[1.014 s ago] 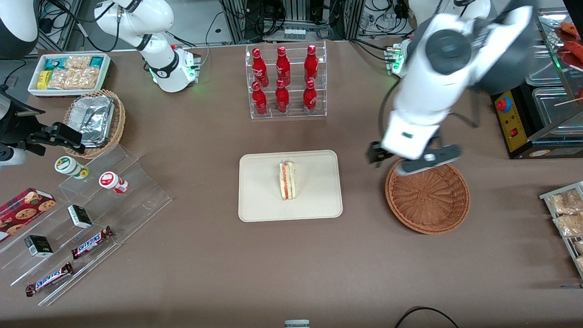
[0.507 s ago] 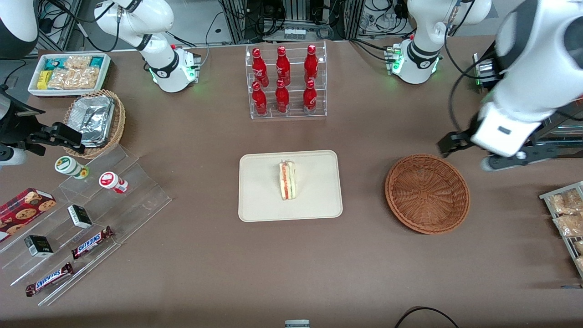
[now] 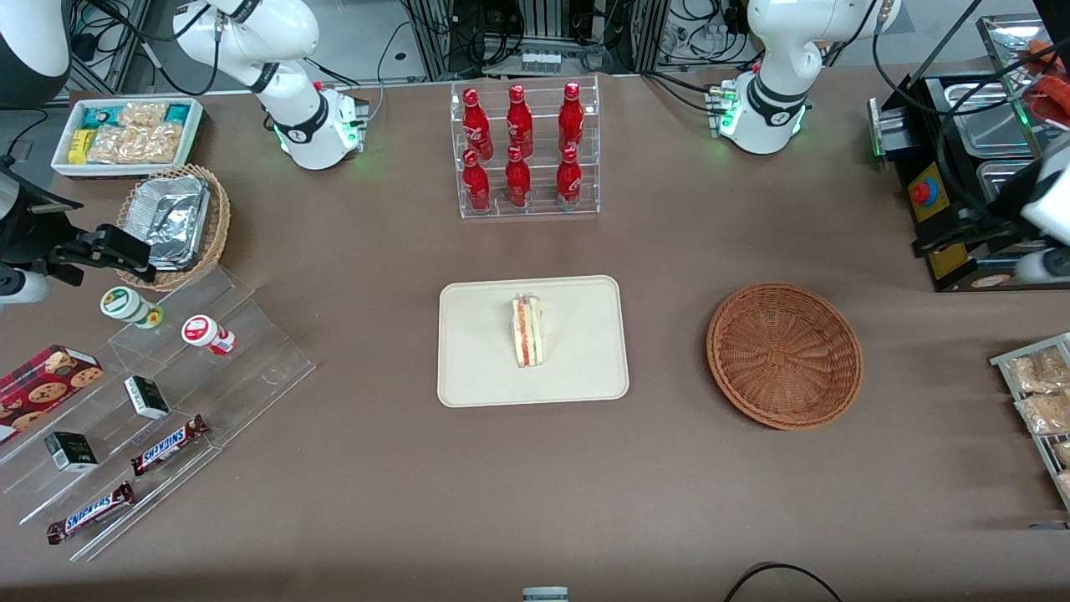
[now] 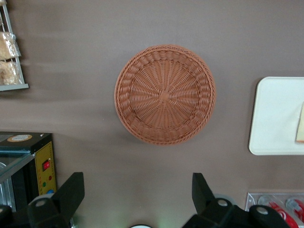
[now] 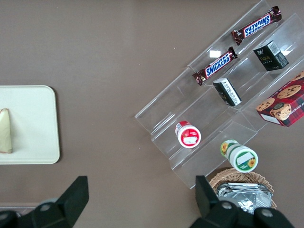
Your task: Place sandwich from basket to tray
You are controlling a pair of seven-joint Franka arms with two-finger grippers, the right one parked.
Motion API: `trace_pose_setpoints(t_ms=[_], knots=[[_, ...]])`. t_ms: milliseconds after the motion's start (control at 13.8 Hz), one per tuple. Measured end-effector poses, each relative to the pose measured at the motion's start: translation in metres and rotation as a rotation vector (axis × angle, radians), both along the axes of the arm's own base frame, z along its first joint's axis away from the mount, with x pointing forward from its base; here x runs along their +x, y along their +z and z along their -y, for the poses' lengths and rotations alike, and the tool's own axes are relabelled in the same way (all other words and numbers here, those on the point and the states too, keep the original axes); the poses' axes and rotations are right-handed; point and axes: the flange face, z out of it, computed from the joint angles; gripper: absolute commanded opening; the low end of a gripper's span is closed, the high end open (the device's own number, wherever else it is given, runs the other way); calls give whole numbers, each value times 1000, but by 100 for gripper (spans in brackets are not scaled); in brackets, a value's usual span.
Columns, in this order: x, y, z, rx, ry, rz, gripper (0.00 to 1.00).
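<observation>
The sandwich point(image 3: 527, 332) lies on its side in the middle of the cream tray point(image 3: 476, 368), with its red and green filling edge showing. The reddish-brown wicker basket point(image 3: 784, 355) stands beside the tray toward the working arm's end and holds nothing. My gripper point(image 3: 982, 255) hangs open and empty above the table at the working arm's end, in front of the black control box and well clear of the basket. In the left wrist view the open gripper point(image 4: 137, 190) looks down on the basket point(image 4: 165, 94), the tray's edge point(image 4: 273, 114) and a sliver of sandwich point(image 4: 300, 124).
A clear rack of red bottles point(image 3: 524, 149) stands farther from the camera than the tray. A black control box point(image 3: 945, 217) and a rack of snack bags point(image 3: 1041, 401) sit at the working arm's end. Acrylic steps with candy point(image 3: 167, 393) and a foil-filled tan basket point(image 3: 175, 221) lie toward the parked arm's end.
My arm has swung from above the basket's rim out toward the working arm's end of the table, gripper open. The sandwich, tray and basket have not moved.
</observation>
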Motion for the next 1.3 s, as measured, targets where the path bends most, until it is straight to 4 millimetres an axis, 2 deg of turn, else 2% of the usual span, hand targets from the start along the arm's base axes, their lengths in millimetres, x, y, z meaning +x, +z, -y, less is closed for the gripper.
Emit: trace_pose_setpoints(t_ms=[145, 507, 942, 1304], knots=[[-5, 6, -5, -6, -2, 8, 100], [-4, 5, 12, -8, -33, 5, 100], [-20, 17, 12, 5, -32, 21, 100], [-20, 17, 21, 58, -55, 20, 100]])
